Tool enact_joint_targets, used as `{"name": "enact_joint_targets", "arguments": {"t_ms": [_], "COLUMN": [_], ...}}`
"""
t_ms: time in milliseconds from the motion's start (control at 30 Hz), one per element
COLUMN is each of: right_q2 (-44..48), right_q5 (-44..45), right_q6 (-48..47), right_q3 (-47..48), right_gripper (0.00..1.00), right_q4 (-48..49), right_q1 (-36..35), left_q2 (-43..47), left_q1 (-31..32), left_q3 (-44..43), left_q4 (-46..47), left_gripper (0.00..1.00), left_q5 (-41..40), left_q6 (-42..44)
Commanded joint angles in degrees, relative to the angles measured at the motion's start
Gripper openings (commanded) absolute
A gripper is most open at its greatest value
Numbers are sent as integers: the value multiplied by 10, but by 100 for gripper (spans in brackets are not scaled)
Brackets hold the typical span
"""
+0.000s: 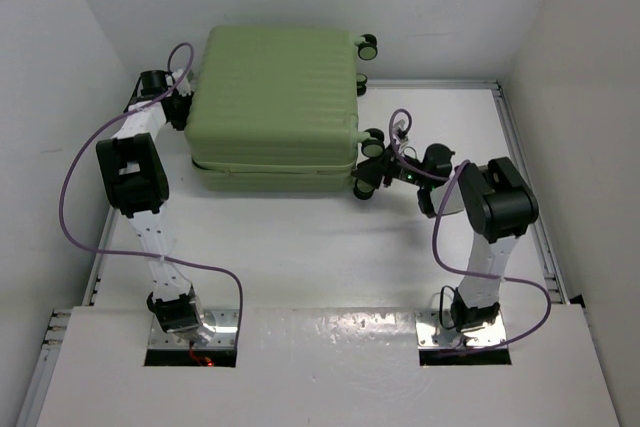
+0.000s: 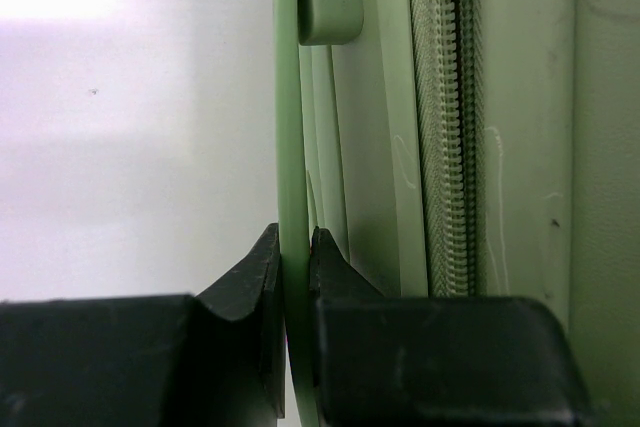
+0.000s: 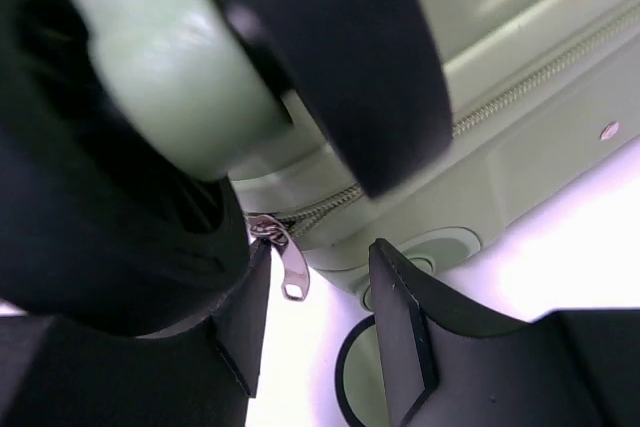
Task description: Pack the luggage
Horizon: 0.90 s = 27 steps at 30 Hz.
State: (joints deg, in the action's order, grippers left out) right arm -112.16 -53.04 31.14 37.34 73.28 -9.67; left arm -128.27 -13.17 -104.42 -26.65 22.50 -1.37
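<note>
Luggage [image 1: 275,107]: pale-green ribbed hard shell, closed, lying flat at the table's [image 1: 330,247] far edge, left of centre. Left gripper [image 2: 295,257] pinches its thin smooth handle. Right gripper [image 3: 320,287] stands spread beside the metal zipper pull [image 3: 290,269], below a black caster [image 3: 120,197].

A white surface [image 1: 300,257] is spreading between white walls [image 1: 50,97] enclosing it on three sides; what is possibly a metal rail [image 1: 511,132] is running along its right edge.
</note>
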Motion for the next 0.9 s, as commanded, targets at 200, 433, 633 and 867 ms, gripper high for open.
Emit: {"name": "enact_joint_targets", "arguments": {"t_ms": [200, 433, 633, 867], "right_q2": [10, -11, -10, -9], "right_q5": [-17, -14, -1, 122], "right_q6": [-64, -64, -63, -56], "right_q3": [8, 24, 27, 2], "right_gripper": [26, 13, 0, 0], "right_q4": [207, 206, 206, 207], "right_q1": [-16, -18, -20, -7], "left_q2": [-63, -68, -68, -68], "left_q1": [15, 15, 15, 4], "left_q3": [18, 12, 12, 12], "left_q4": [-114, -114, -114, -114], "left_gripper": [0, 0, 0, 0], "left_q5": [16, 16, 16, 10], "left_q6": [13, 8, 8, 2]}}
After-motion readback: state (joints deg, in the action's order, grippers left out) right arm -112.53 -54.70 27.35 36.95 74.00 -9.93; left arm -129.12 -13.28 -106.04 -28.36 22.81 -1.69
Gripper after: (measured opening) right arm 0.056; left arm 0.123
